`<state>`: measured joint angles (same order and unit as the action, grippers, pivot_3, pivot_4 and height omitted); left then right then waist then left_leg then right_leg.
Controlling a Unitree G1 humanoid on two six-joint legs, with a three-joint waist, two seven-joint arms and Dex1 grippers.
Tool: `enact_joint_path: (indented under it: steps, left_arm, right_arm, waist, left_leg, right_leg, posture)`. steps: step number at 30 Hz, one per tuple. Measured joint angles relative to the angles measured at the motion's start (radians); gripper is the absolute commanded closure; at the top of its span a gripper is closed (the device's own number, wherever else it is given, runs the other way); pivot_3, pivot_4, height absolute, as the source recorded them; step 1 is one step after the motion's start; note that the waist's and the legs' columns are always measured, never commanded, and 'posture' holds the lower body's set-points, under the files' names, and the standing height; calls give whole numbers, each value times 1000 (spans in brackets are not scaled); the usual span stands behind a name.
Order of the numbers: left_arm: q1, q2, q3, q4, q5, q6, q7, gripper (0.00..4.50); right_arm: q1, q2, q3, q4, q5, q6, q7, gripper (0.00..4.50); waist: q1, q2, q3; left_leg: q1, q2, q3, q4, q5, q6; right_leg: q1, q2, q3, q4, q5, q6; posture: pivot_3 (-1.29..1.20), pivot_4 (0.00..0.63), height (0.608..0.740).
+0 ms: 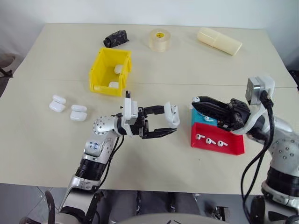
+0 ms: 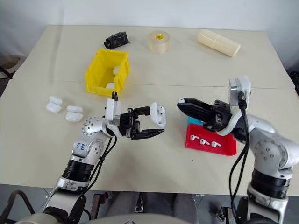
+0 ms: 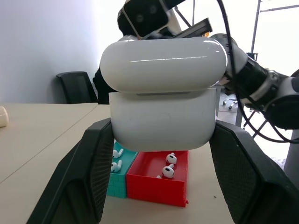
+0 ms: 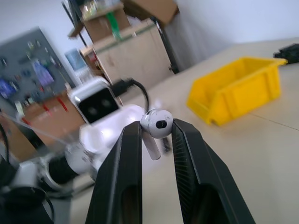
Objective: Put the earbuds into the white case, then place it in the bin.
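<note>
My left gripper (image 1: 169, 121) is shut on a white case (image 1: 174, 115) and holds it above the table's middle, pointing right. In the left wrist view the case (image 3: 163, 119) sits between the two fingers with its lid (image 3: 161, 63) hinged up. My right gripper (image 1: 195, 100) points left toward the case, a short gap away, and is shut on one earbud (image 4: 156, 125). Three more earbuds (image 1: 209, 140) lie in the red tray (image 1: 233, 148). The yellow bin (image 1: 103, 87) stands behind the left gripper with two white cases inside.
Two more white cases (image 1: 57, 103) (image 1: 78, 113) lie on the table at the left. A teal tray (image 1: 200, 119) sits behind the red one, partly hidden by my right gripper. At the far edge are a tape roll (image 1: 160, 39), a black object (image 1: 116, 38) and a cream cylinder (image 1: 219, 41).
</note>
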<state>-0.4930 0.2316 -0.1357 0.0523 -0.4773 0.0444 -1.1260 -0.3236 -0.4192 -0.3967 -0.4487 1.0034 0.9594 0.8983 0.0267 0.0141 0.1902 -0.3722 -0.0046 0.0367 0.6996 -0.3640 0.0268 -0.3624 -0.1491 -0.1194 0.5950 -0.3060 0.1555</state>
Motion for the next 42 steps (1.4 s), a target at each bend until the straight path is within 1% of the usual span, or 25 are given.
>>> enact_joint_path:
  steps: [4, 11, 24, 32, 35, 36, 39, 41, 42]
  left_arm:
    - [-13, -7, 0, 2, -1, 12, -1, 1758]
    - [-15, -13, 0, 2, -5, 31, -6, 1758]
    - [-12, -15, -2, 2, -3, 52, -21, 1758]
    - [-5, -16, 12, 2, -3, 66, -21, 1758]
    - [-3, -17, 19, 2, -3, 66, -22, 1758]
    - [-2, -18, 18, 2, -3, 66, -24, 1758]
    - [-2, -20, 15, -20, -9, 38, -46, 1758]
    - [0, 7, 11, -29, 7, 0, -59, 1758]
    - [1, 26, 11, -30, 23, -23, -64, 1758]
  right_arm:
    - [42, 20, 24, -59, 58, -24, -83, 3925]
    - [105, 21, 108, -101, 72, -99, -125, 3925]
    - [158, -68, 198, -99, 0, -229, -83, 3925]
    - [159, -85, 217, -99, 49, -227, -77, 1276]
    - [160, -120, 211, -99, 60, -233, -69, 300]
    - [163, -132, 204, -98, 59, -235, -67, 36]
    - [202, -223, 181, -61, 30, -230, -51, 36]
    - [234, -299, 135, -24, 1, -237, -13, 36]
    - [245, -335, 107, -9, -13, -242, 8, 221]
  waist:
    - [-2, 0, 0]
    - [-3, 0, 0]
    - [-3, 0, 0]
    - [-2, 0, 0]
    - [-1, 0, 0]
    - [0, 0, 0]
    - [2, -1, 0]
    - [0, 0, 0]
    - [0, 0, 0]
  left_leg:
    - [0, 0, 0, 0, 0, 0]
    - [1, 0, 1, 0, 0, 0]
    - [1, 0, 1, 0, 0, 0]
    - [1, 0, 1, 0, 0, 0]
    - [1, 0, 1, 0, 0, 0]
    - [1, 0, 1, 0, 0, 0]
    - [0, 0, 1, 0, 0, 1]
    - [1, 0, 1, 0, 0, 1]
    - [1, 0, 2, -1, 0, 1]
  right_leg:
    - [0, 0, 0, 0, 0, 0]
    - [-1, 1, 1, 0, 0, 0]
    - [-1, 1, 1, 0, 0, 0]
    - [0, 1, 1, 0, 0, 0]
    - [0, 1, 1, 0, 0, 0]
    - [0, 0, 1, 0, 0, 0]
    - [1, 0, 0, -1, 0, 0]
    - [0, 0, 1, -1, 0, 0]
    - [0, 0, 1, -1, 0, 0]
  posture:
    - [0, 150, 740]
    - [0, 150, 740]
    - [0, 150, 740]
    - [0, 150, 740]
    - [0, 150, 740]
    - [0, 150, 740]
    - [0, 150, 740]
    - [0, 150, 740]
    - [0, 150, 740]
